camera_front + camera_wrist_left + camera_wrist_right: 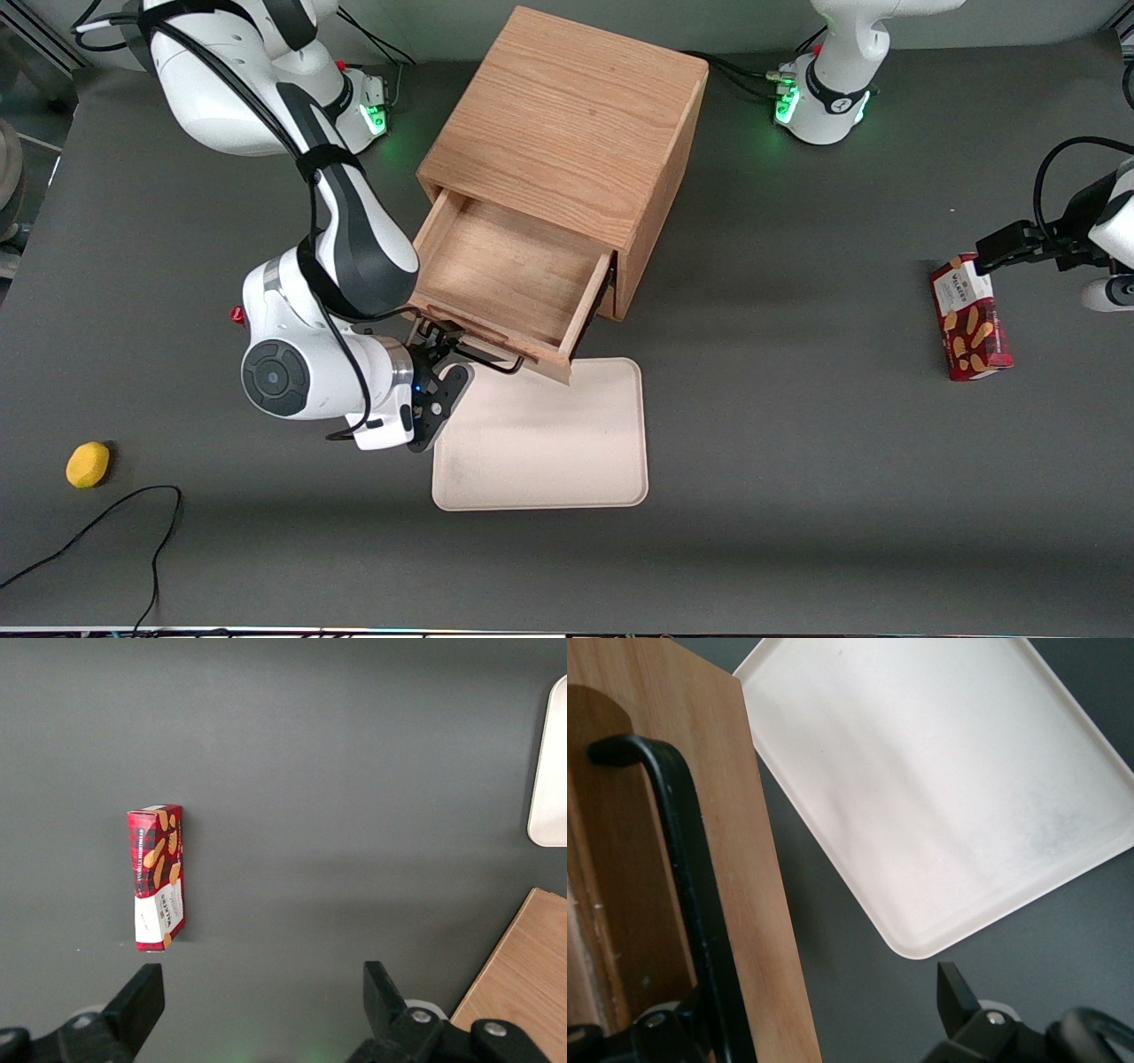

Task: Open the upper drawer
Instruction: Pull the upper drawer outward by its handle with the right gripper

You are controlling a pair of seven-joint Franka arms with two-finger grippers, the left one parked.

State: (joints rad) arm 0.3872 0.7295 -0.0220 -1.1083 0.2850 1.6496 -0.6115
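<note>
Upper drawer (509, 275) is seen pulled well out of cabinet (567, 133), front edge over tray (540, 439) on desk (797, 443). Handle (691, 895) is straddled by gripper (447, 359), fingers spread, not clamped. Handle's long axis runs along drawer front; any further pull is judged to go toward front cam.

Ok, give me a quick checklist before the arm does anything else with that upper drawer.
1. Upper drawer pulled out, inside showing: ok.
2. Gripper at the drawer's black handle, fingers straddling it: ok.
3. Fingers parted enough to back off the bar: ok.
4. Drawer front overhangs the cream tray; whether they touch: cannot tell.
5. Drawer holds nothing that could spill: ok.
6. Lower drawer state: cannot tell, hidden beneath.
</note>
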